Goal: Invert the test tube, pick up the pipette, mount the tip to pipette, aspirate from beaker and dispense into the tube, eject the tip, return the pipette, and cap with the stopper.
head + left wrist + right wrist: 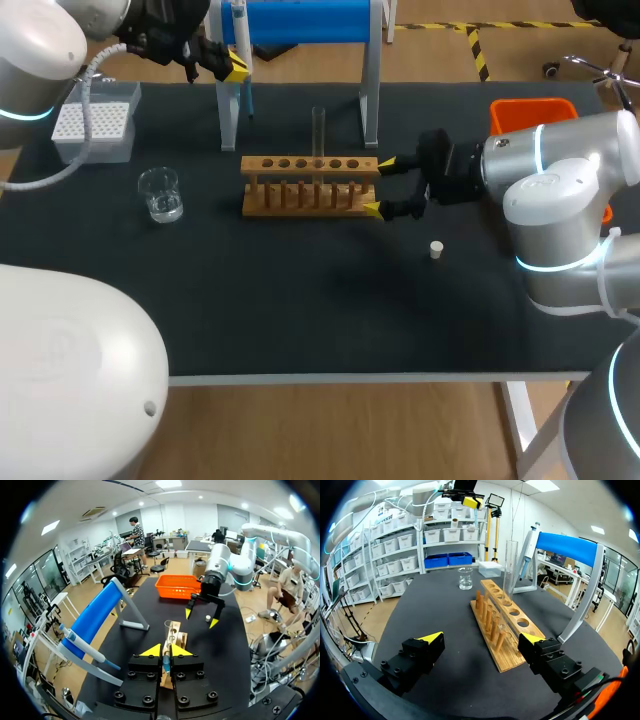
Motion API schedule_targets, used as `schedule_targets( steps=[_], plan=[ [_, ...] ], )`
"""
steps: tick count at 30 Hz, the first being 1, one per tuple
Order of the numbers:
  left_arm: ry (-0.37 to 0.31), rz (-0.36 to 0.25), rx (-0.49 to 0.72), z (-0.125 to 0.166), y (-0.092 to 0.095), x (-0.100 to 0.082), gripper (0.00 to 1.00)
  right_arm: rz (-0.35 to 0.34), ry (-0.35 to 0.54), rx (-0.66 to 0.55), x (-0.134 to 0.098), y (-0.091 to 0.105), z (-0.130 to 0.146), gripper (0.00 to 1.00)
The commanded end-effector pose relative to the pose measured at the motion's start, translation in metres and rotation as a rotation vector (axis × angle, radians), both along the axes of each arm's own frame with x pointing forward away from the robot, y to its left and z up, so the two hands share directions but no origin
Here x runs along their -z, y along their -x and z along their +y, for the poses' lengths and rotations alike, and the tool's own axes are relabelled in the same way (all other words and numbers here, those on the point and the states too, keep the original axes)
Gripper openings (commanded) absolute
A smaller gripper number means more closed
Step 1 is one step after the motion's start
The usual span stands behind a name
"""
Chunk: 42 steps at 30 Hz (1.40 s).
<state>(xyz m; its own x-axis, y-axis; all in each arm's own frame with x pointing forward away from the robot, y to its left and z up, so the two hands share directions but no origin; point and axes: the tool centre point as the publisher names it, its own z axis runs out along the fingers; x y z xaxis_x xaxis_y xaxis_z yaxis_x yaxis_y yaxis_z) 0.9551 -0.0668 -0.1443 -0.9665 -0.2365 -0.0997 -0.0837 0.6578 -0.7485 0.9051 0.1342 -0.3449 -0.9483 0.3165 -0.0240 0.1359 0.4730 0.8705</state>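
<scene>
Though outside right wrist view, stopper point(436, 249) shows overhead

Test tube point(319, 130): clear, upright in wooden rack point(310, 187), frame centre. Pipette point(241, 25): hung on blue stand point(370, 100), top centre-left. Beaker point(160, 193): clear, upright, left. Tip box point(95, 122): upper left. Stopper point(436, 249): white, on surface, right of rack.
</scene>
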Motion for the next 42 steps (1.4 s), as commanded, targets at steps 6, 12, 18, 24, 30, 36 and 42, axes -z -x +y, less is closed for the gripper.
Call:
schedule_targets(
  steps=[6, 12, 18, 24, 30, 36, 42],
  plan=[
    [-0.001, 0.024, 0.026, 0.001, -0.003, -0.002, 0.0, 0.0, -0.001, -0.002, 0.0, 0.0, -0.001, 1.0],
    [-0.002, 0.037, 0.045, -0.005, -0.004, 0.001, 0.0, 0.0, -0.001, -0.002, 0.0, 0.0, -0.001, 1.0],
    [0.003, 0.061, 0.076, -0.026, 0.014, 0.006, 0.0, 0.0, -0.001, -0.002, 0.0, 0.0, -0.001, 1.0],
    [0.004, 0.07, 0.101, -0.059, 0.035, 0.006, 0.0, 0.0, -0.001, -0.002, 0.0, 0.0, -0.001, 1.0],
    [-0.037, 0.12, 0.136, -0.083, 0.051, 0.014, 0.0, 0.0, -0.001, -0.002, 0.0, 0.0, -0.001, 1.0],
    [-0.024, 0.124, 0.105, -0.078, 0.061, 0.021, 0.0, 0.0, -0.001, -0.002, 0.0, 0.0, -0.001, 1.0],
    [0.023, 0.098, 0.074, -0.064, 0.067, 0.026, 0.0, 0.0, -0.001, -0.002, 0.0, 0.0, -0.001, 1.0]
  ],
)
